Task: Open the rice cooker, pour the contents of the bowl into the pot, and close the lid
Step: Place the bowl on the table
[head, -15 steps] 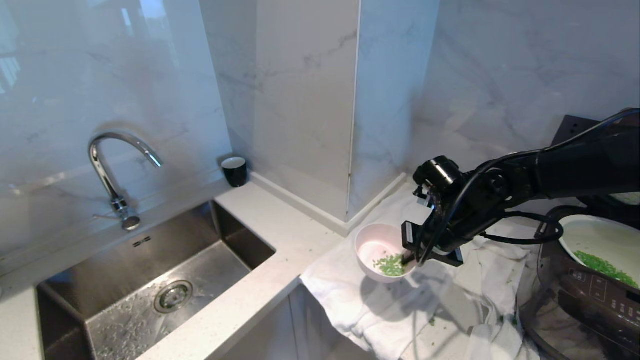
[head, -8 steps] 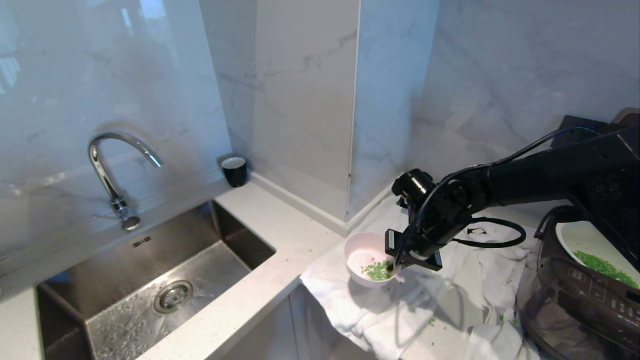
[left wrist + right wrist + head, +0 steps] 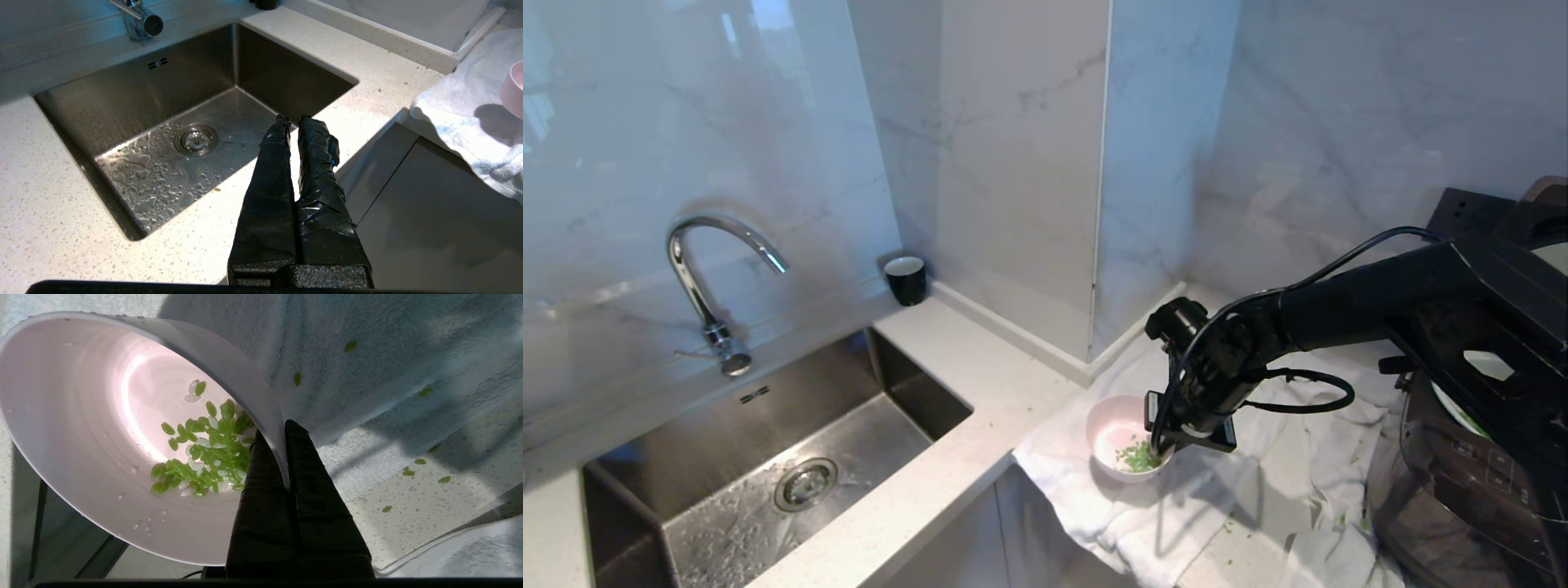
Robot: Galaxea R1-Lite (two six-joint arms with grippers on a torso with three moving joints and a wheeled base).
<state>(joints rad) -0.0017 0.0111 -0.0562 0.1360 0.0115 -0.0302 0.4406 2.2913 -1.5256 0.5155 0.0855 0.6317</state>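
Observation:
A pale pink bowl (image 3: 1117, 433) holding a small heap of green and white grains (image 3: 204, 449) is low over the left end of a white towel (image 3: 1258, 498). My right gripper (image 3: 1162, 447) is shut on the bowl's (image 3: 102, 416) rim, one finger inside and one outside (image 3: 278, 433). I cannot tell whether the bowl rests on the towel. The dark rice cooker (image 3: 1462, 498) stands at the far right, its lid (image 3: 1543, 214) raised. My right arm mostly covers the white pot (image 3: 1454, 408). My left gripper (image 3: 293, 119) hangs shut and empty over the counter's front edge by the sink.
A wet steel sink (image 3: 768, 457) with a chrome faucet (image 3: 707, 286) fills the left. A black cup (image 3: 906, 279) stands by the marble pillar (image 3: 1021, 163). Loose green grains (image 3: 408, 469) lie on the towel and counter. The counter's front edge runs just before the bowl.
My right arm has carried the bowl left and down, away from the cooker, to the towel's left end. The arm now covers most of the pot. The left arm has not moved.

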